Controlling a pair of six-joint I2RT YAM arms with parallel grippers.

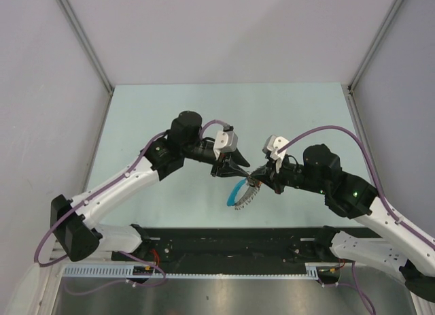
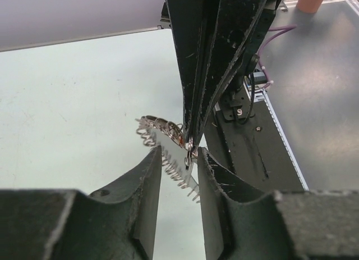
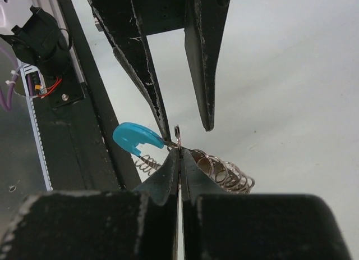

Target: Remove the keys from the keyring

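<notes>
My right gripper (image 3: 179, 151) is shut on the keyring (image 3: 178, 137), a thin wire ring that sticks up just past its fingertips, held above the table. The bright blue strap (image 3: 134, 137) hangs to its left. The keys (image 3: 224, 173) are a dull silvery-brown cluster with coil-like loops, hanging beside the right jaws. My left gripper (image 2: 178, 159) is open, with one finger on each side of the ring and the hanging metal (image 2: 168, 153). In the top view the two grippers meet tip to tip (image 1: 249, 175), with the strap (image 1: 235, 191) and keys (image 1: 247, 198) dangling below them.
The pale green table top (image 1: 170, 111) lies under both arms. A black base plate (image 1: 238, 237) and a perforated metal rail (image 1: 204, 271) run along the near edge. Grey walls stand at the left, back and right.
</notes>
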